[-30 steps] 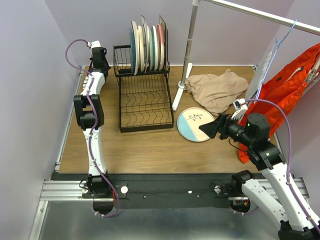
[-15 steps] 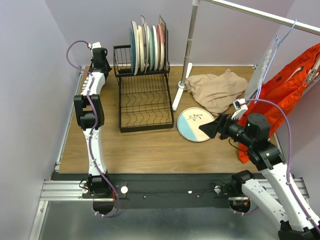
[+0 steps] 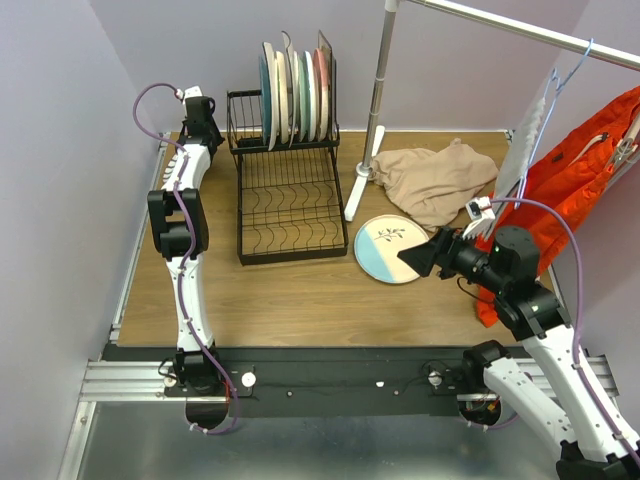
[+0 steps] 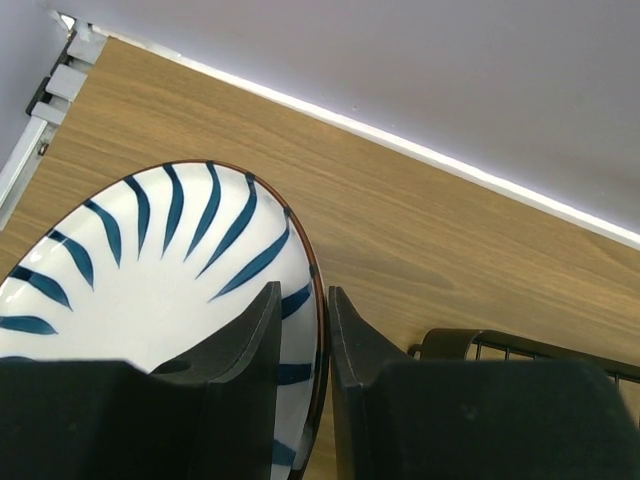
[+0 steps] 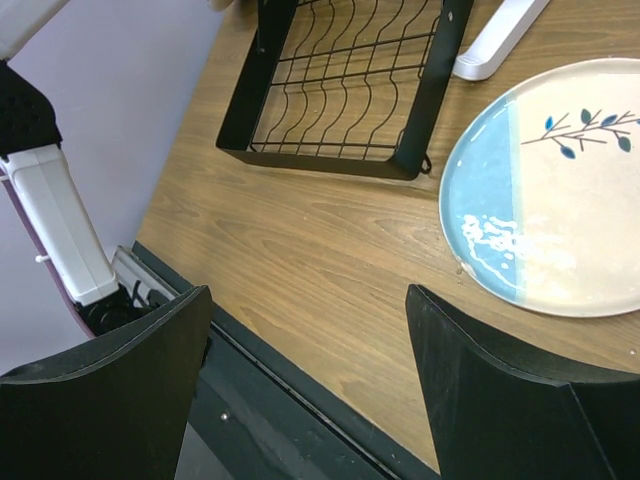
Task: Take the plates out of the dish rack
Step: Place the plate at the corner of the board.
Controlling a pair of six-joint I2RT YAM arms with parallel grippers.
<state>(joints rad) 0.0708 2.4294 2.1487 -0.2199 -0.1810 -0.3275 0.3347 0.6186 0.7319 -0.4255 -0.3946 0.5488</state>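
- Left gripper [image 4: 302,300]: fingers pinch the rim of the striped plate [image 4: 150,270], beside the dish rack [image 3: 285,200].
- Right gripper [image 5: 308,295]: spread, empty, near the cream-blue plate [image 5: 560,190] lying flat.
- Glazed ceramic is probably rigid, slippery and breakable, so grip at the rim.

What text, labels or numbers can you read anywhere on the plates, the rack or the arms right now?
No readable text in any view.
The striped plate carries only dark blue stripes, no lettering.
The blue and cream plate bears a leaf sprig, no words.
The small white piece on the right arm is too small to read, if it is marked at all.
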